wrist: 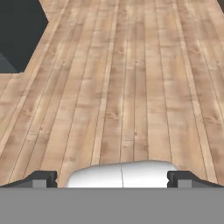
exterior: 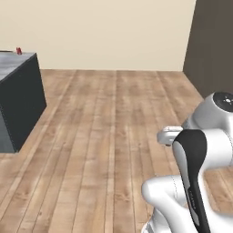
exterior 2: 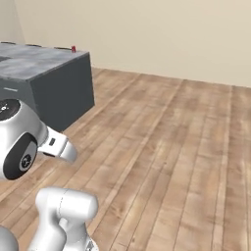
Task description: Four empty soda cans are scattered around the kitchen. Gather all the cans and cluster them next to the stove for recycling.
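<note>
One red soda can (exterior: 18, 50) stands upright at the far corner of a dark grey counter block (exterior: 22, 98). The right base view has the same can (exterior 2: 73, 49) on the block's back edge (exterior 2: 59, 86). My gripper (wrist: 112, 179) is open, with nothing between its fingertips (wrist: 41, 178), and points down at bare wooden floor far from the can. The arm is folded close to the base. The stove is out of view.
Wooden plank floor (exterior: 109, 127) stretches ahead to a beige wall (exterior: 109, 32). A tall dark brown panel (exterior: 213, 45) stands at the right. The counter block's dark corner (wrist: 19, 35) sits at the upper left of the hand view.
</note>
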